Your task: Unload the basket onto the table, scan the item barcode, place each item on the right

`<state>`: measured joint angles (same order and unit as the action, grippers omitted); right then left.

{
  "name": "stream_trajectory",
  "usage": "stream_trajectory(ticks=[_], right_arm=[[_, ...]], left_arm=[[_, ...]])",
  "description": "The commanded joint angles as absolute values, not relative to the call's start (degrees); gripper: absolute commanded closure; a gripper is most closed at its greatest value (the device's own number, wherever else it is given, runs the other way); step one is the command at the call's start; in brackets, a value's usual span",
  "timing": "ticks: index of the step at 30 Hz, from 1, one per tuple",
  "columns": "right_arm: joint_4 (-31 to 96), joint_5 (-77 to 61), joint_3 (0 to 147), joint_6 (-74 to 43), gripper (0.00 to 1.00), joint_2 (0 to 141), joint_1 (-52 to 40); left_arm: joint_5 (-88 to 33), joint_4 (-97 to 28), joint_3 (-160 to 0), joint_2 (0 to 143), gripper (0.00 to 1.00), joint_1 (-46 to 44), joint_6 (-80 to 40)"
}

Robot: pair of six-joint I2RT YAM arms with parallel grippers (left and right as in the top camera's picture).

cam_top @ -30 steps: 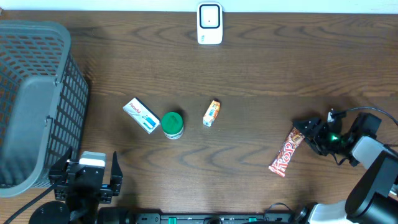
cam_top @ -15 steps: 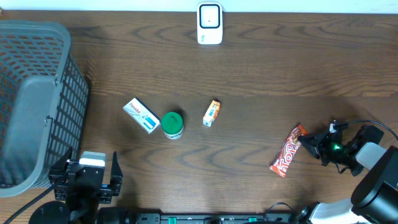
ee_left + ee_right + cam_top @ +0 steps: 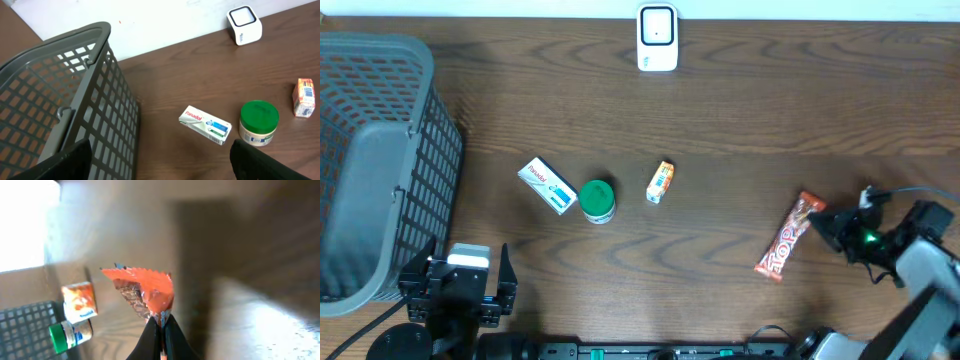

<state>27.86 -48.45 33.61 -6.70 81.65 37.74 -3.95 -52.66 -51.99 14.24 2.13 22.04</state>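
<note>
Right jaws clamp candy bar (image 3: 785, 240); left jaws apart; jar (image 3: 597, 199), carton (image 3: 660, 182) mid-table.

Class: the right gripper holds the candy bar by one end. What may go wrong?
1. The right gripper pinches the candy bar by its wrapper edge only; it may slip out or tear on lifting.
2. Held by one end, the bar may twist and face the scanner wrongly.
</note>
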Motion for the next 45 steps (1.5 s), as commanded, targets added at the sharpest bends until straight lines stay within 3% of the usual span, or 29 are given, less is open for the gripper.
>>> stream_trajectory(ticks=[1, 6, 16, 17, 20, 21, 23, 34, 40, 45], right_arm=[[28.05, -49.91, 33.8, -6.98, 0.99, 70.41, 37.32], [27.38, -41.63, 33.8, -9.39, 0.99, 51.03, 34.94], [14.04, -39.35, 34.48, -13.39, 0.97, 50.28, 27.92], [14.22, -36.4, 34.48, -14.76, 0.89, 50.98, 27.31], [15.66, -32.82, 34.48, -16.53, 0.36, 54.72, 26.33], [15.59, -32.84, 34.48, -16.53, 0.23, 56.99, 26.09], [14.11, -32.71, 34.48, -16.23, 0.12, 62.15, 25.82], [-5.19, -35.75, 34.52, -15.29, 0.11, 92.12, 25.93], [-8.01, -36.34, 35.46, -15.84, 0.01, 97.45, 26.17], [-8.16, -36.34, 36.34, -15.86, 0.01, 99.9, 26.22]], left_arm=[[-3.86, -52.71, -51.96, 14.48, 0.13, 1.96, 21.28], [-3.86, -52.71, -51.96, 14.48, 0.14, 1.96, 21.28], [-3.86, -52.73, -51.96, 14.48, 0.14, 1.96, 21.28], [-3.86, -52.71, -51.96, 14.48, 0.14, 1.96, 21.28], [-3.86, -52.71, -51.96, 14.48, 0.14, 1.96, 21.28], [-3.84, -52.71, -51.96, 14.48, 0.14, 1.96, 21.28], [-3.86, -52.71, -51.96, 14.48, 0.14, 1.96, 21.28], [-3.86, -52.73, -51.96, 14.48, 0.14, 1.96, 21.28], [-3.84, -52.71, -51.96, 14.48, 0.14, 1.96, 21.28], [-3.84, -52.73, -51.96, 14.48, 0.14, 1.96, 21.28]])
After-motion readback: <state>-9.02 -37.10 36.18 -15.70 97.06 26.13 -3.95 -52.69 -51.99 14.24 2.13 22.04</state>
